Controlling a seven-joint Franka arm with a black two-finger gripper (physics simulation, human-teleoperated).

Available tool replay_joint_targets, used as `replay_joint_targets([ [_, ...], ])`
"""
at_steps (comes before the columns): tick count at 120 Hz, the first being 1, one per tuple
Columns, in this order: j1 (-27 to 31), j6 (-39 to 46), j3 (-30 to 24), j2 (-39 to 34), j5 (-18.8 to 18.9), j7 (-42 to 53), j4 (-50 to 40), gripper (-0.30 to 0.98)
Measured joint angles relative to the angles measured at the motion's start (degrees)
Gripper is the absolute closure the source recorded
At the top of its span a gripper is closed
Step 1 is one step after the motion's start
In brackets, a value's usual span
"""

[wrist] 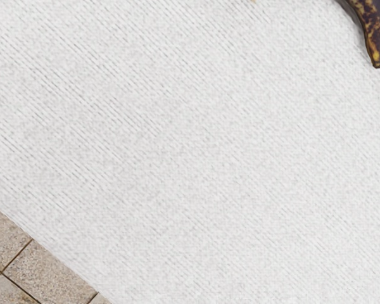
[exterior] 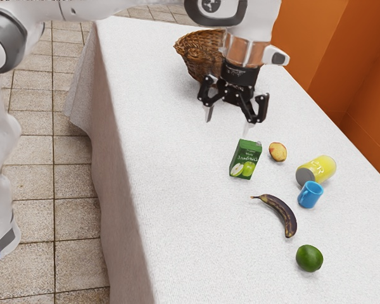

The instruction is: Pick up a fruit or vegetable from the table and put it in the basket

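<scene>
"Basket (exterior: 195,49), in the exterior view: how much can you make out?"

"Its side toward the exterior view's left, at the worktop's (exterior: 177,221) far end. The arm (exterior: 259,31) and tool (exterior: 229,123) cover the rest, and I can't tell what's inside."

"Is the tool grasping?"

"Released, its fingers spread wide."

"Anything in the way?"

"One green carton (exterior: 245,159) stands upright between tool and banana (exterior: 282,212). One blue mug (exterior: 310,195) hides a bit of one yellow can (exterior: 320,168) on its side."

"How many fruits?"

"Three, all on the worktop: that one dark banana, nearer than the carton; one green fruit (exterior: 309,258), nearest; one small yellow-red fruit (exterior: 277,152), between carton and can. I can't name the last two for sure."

"And the wrist view?"

"One dark banana end, cut off by the frame, on white cloth. Tiled floor (wrist: 25,272) shows past the worktop's edge. A yellowish speck at the border is too small to tell."
</scene>
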Motion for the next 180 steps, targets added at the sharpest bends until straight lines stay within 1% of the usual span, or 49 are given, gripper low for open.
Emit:
replay_joint_targets([
  [10,-3.7,-0.2,0.3,0.2,0.3,0.7,0.2,0.00],
  [22,-6.8,0.1,-0.2,0.7,0.4,0.8,1.9,0.00],
  [37,-7.8,0.9,-3.5,1.5,0.4,-1.2,2.7,0.00],
  [44,-8.6,1.3,-4.2,3.9,0.3,-2.2,2.9,0.00],
  [49,-7.1,1.5,-4.5,6.5,0.2,-2.8,4.6,0.00],
  [60,4.5,1.8,-4.5,9.9,0.2,-3.8,8.1,0.00],
  [66,6.9,2.1,-4.6,12.7,0.2,-4.2,11.0,0.00],
  [74,6.3,2.6,-6.1,19.3,0.2,-4.8,17.8,0.00],
  [82,5.6,3.7,-6.9,23.1,0.2,-5.4,20.4,0.00],
  [93,5.9,6.5,-8.3,30.8,0.3,-6.0,24.6,0.00],
  [103,5.7,11.5,-10.2,36.2,0.3,-6.5,25.5,0.00],
  [118,5.4,21.1,-11.8,41.4,0.3,-7.1,26.9,0.00],
  [128,5.5,26.2,-12.2,42.9,0.6,-7.5,27.6,0.00],
  [140,5.7,30.2,-12.3,43.3,1.6,-7.8,28.4,0.00],
  [167,5.5,35.4,-12.3,45.6,2.3,-7.9,28.4,0.00],
  [180,5.0,36.5,-13.1,46.5,5.9,-4.2,27.0,0.00],
])
